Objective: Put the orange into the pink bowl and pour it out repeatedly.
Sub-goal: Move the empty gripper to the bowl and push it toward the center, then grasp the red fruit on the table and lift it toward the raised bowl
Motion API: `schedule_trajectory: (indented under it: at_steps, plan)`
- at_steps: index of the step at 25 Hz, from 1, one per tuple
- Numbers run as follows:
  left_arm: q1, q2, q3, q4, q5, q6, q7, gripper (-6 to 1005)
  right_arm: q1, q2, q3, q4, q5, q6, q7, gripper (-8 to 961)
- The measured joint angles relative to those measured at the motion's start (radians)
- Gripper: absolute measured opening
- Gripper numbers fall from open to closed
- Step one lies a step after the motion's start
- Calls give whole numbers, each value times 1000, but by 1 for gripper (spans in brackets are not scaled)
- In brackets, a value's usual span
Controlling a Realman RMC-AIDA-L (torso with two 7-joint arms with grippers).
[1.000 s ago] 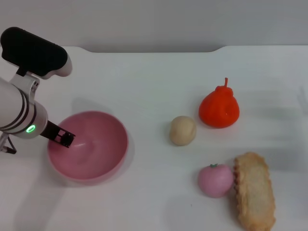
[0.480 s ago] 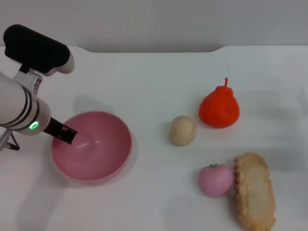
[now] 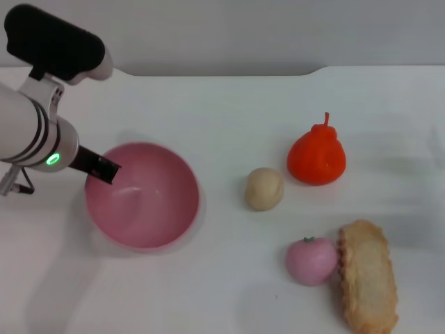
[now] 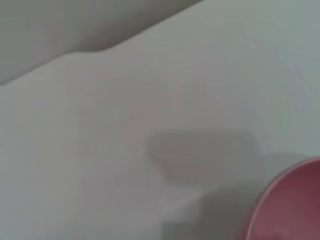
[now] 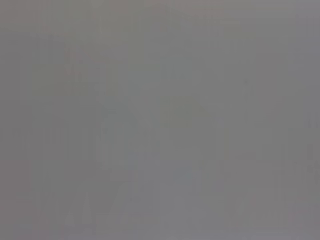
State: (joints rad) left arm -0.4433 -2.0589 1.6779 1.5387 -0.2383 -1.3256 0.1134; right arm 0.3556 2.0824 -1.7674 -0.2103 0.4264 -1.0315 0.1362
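The orange [image 3: 317, 158] stands upright on the white table at the right of the head view, far from both arms. The pink bowl [image 3: 149, 202] is at the left, empty, its opening tipped a little toward the table's middle. My left gripper [image 3: 104, 170] is shut on the bowl's left rim, one dark finger reaching inside. An edge of the pink bowl [image 4: 290, 200] also shows in the left wrist view. The right gripper is out of view, and the right wrist view shows only plain grey.
A beige ball [image 3: 264, 188] lies between bowl and orange. A pink peach-like fruit [image 3: 311, 260] and a long piece of bread [image 3: 367, 275] lie at the front right. The table's back edge [image 3: 222, 71] runs along a grey wall.
My left gripper has carried the pink bowl to the right and farther back, and the bowl now tips more. The fruits have not moved.
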Motion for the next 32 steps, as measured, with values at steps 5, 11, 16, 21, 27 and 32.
schedule_trajectory:
  at_steps: [5,11,16,21,27,32]
  plan:
    - [-4,2,-32,74,9,-19,6,57,7,1,-77,-16,0,19,8,788]
    - [-8,2,-79,122,15,-8,30,46,-28,-5,-110,-189,-16,192,29,789]
    - [-16,2,-82,114,20,6,43,46,-182,-10,-55,-668,-176,656,23,789]
    - [-18,2,-85,104,20,37,45,46,-197,-8,-29,-1032,-256,1190,18,788]
    - [-35,2,-89,63,17,66,52,46,-103,-11,-41,-1217,-248,1621,15,787]
    - [-42,2,-93,39,13,77,62,46,-62,-9,-84,-1294,-249,1760,14,786]
